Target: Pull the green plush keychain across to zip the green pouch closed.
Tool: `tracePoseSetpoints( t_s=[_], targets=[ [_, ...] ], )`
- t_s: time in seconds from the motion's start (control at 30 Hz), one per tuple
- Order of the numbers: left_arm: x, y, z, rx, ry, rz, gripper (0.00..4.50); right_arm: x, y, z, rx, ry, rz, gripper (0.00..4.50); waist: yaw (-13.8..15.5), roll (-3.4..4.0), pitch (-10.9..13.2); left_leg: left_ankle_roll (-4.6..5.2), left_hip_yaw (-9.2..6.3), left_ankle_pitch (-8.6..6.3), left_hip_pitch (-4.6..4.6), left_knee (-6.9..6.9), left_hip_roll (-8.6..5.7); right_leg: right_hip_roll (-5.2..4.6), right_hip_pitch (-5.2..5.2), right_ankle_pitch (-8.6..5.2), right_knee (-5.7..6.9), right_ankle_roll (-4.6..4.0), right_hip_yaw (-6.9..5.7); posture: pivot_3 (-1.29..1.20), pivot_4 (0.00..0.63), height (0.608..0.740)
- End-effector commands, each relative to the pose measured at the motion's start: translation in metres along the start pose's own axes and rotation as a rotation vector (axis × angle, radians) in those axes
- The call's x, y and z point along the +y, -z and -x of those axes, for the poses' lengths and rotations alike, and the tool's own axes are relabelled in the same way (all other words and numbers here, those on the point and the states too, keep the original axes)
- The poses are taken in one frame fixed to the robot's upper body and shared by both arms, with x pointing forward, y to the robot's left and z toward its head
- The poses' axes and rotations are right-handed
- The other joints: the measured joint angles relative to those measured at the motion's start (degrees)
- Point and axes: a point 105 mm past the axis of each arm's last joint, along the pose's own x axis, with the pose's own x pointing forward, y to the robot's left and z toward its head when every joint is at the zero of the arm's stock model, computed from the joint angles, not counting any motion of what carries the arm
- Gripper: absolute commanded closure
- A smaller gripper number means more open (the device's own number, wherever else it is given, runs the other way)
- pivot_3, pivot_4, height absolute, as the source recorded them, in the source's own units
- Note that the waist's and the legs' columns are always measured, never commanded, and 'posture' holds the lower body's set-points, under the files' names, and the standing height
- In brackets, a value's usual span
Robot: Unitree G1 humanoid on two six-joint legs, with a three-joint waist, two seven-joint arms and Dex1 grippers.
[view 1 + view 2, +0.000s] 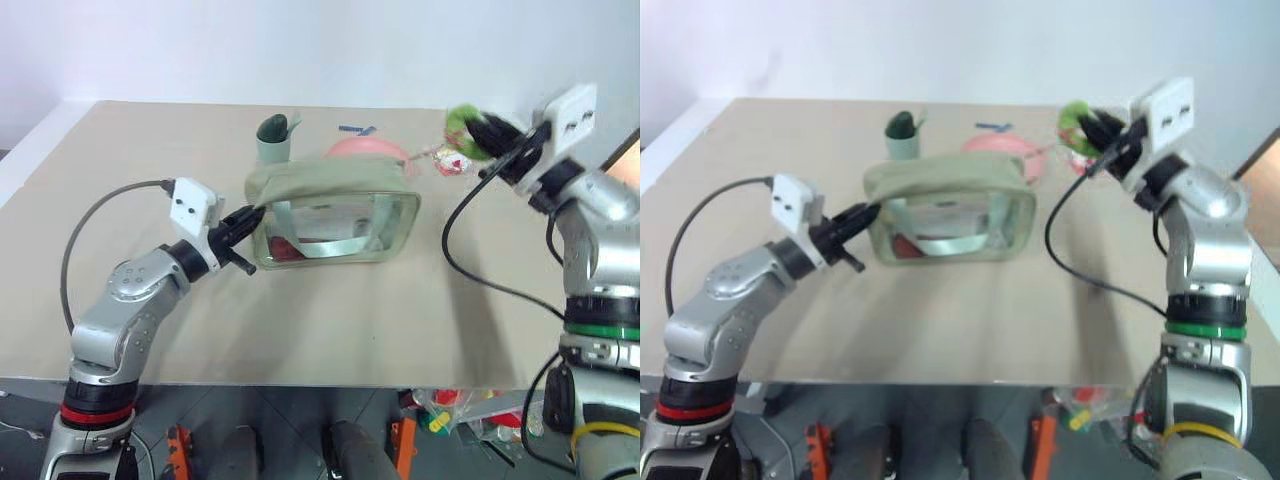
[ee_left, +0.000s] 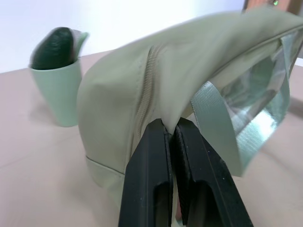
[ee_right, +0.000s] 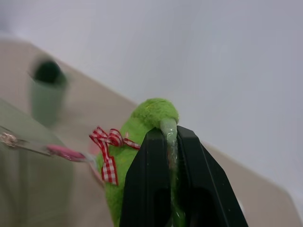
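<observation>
The green pouch [image 1: 335, 215] lies on the table's middle, its clear side window facing me and its strap across it. My left gripper [image 1: 250, 215] is shut on the fabric at the pouch's left end, beside the zipper [image 2: 147, 90]. My right gripper [image 1: 482, 138] is raised above the table to the right of the pouch, shut on the green plush keychain [image 1: 462, 122]. The keychain [image 3: 142, 118] is a fuzzy lime ball with a red-and-white checked bow [image 3: 108, 142]. A thin pink link [image 3: 64, 152] runs from it back toward the pouch.
A pale green cup [image 1: 273, 150] holding a dark green object [image 1: 272, 127] stands behind the pouch's left end. A pink round thing [image 1: 365, 148] lies behind the pouch and a small blue item [image 1: 356, 129] farther back. The tan table [image 1: 330, 330] ends in a front edge near me.
</observation>
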Motion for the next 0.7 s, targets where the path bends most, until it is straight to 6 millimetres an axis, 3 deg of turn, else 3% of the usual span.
tracePoseSetpoints(
  t_s=[0.03,0.2,0.33,0.6,0.7],
  targets=[
    [0.006,-0.005,0.003,-0.021,-0.047,-0.025,4.50,0.004,0.008,0.002,0.059,0.107,0.117,4.47,-0.23,0.03,0.00,0.00,0.02,0.00,0.06,0.00,0.00,0.01,0.02,0.00,0.03,0.00,0.03,0.00,0.150,0.740],
    [0.004,-0.005,-0.002,-0.021,-0.027,-0.025,4.50,0.043,0.058,-0.002,0.193,0.071,0.136,4.47,-0.33,0.03,0.00,0.05,0.01,0.09,0.25,0.01,0.03,0.12,0.12,0.16,0.05,-0.10,0.08,0.00,0.150,0.740],
    [0.005,-0.009,-0.005,-0.034,-0.031,-0.024,4.50,0.073,0.085,-0.001,0.253,-0.002,0.136,4.47,-0.31,0.02,-0.01,0.05,0.04,0.15,0.26,0.07,0.00,0.11,0.17,0.24,0.03,-0.07,0.12,0.00,0.150,0.740],
    [0.004,-0.008,-0.006,-0.032,-0.030,-0.029,4.50,0.095,0.107,-0.002,0.283,-0.042,0.113,4.47,-0.26,0.02,0.00,0.05,0.04,0.15,0.25,0.10,0.01,0.11,0.19,0.25,0.01,-0.05,0.11,0.00,0.150,0.740],
    [0.006,-0.005,-0.006,-0.013,-0.024,-0.031,4.50,0.091,0.102,-0.002,0.248,-0.010,0.049,4.47,-0.28,0.03,0.00,0.05,0.04,0.15,0.25,0.09,0.02,0.12,0.19,0.25,0.01,-0.05,0.12,0.00,0.150,0.740]
  ],
)
